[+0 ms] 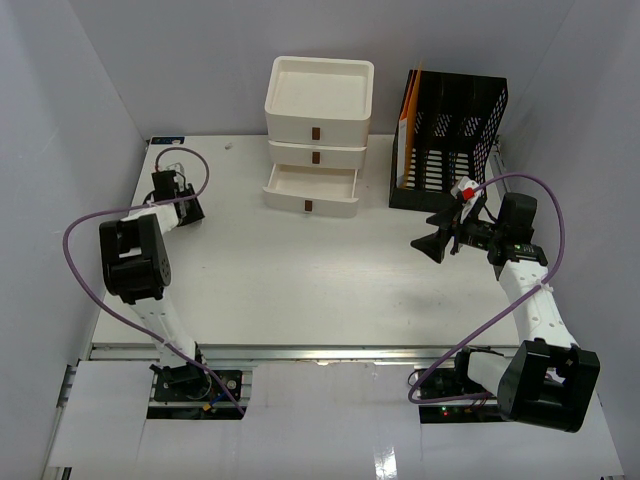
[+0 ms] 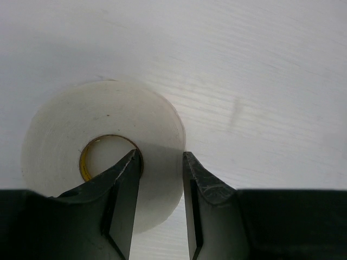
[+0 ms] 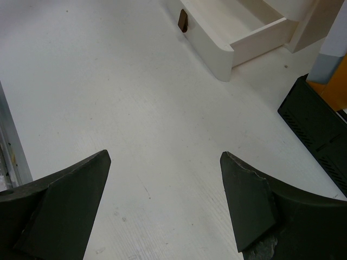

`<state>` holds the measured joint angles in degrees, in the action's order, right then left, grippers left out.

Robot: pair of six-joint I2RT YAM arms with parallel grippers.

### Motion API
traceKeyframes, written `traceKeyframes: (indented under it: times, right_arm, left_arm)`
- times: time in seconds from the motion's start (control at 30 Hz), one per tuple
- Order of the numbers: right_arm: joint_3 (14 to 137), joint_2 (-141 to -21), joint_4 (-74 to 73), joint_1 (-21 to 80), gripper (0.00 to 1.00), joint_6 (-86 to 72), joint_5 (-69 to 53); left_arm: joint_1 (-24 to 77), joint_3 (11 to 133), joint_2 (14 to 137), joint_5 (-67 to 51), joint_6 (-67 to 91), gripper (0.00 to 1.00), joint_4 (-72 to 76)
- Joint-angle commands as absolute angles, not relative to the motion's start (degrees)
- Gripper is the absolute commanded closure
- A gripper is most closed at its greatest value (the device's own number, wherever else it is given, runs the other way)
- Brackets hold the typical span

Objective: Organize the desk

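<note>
From overhead, the large flat white desk fills the middle of the frame, with its metal rail along the bottom edge. A cream three-tier plastic drawer unit sits at top centre with its lowest drawer pulled out. A black mesh file rack holding orange folders stands to its right. My left gripper is down at the upper left of the desk. The right gripper hovers at middle right, holding nothing.

In the left wrist view, a white tape roll with a brownish cardboard core lies flat on the desk at left of centre. The fingers straddle the right side of its ring, one tip in the core hole and the other at the outer edge. They are half-narrowed, but I can't tell whether they are biting yet. I judge the roll to be light and stiff, its face a little slick. That ring wall is the place to pinch, since the core backs it and it shouldn't crush.

In the right wrist view the jaws are spread wide over bare desk, gripping nothing. The open drawer is at the top of the frame and a corner of the rack at right.
</note>
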<state>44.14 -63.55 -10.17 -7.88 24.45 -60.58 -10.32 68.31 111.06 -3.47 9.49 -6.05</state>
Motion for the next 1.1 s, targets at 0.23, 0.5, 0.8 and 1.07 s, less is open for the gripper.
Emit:
traceKeyframes:
  times: [0.23, 0.5, 0.8, 1.07]
  right_arm:
    - [44.74, -63.19, -9.84, -8.17, 0.12, 25.17, -61.79]
    - [44.74, -63.19, -10.01, -8.16, 0.11, 25.39, -61.70]
    - [44.82, -63.11, -10.11, -8.21, 0.12, 25.40, -61.79]
    - [44.82, -63.11, -10.17, -8.35, 0.12, 25.40, -61.96]
  left_arm:
    - [3.36, 68.84, 103.39, -26.98, 26.82, 0.61, -0.74]
    - [8.08, 69.12, 97.95, -25.38, 37.57, 0.61, 6.77]
    - [10.33, 72.75, 97.84, -26.55, 45.50, 0.61, 12.85]
    - [12.44, 81.67, 106.46, -29.44, 49.24, 0.57, 20.95]
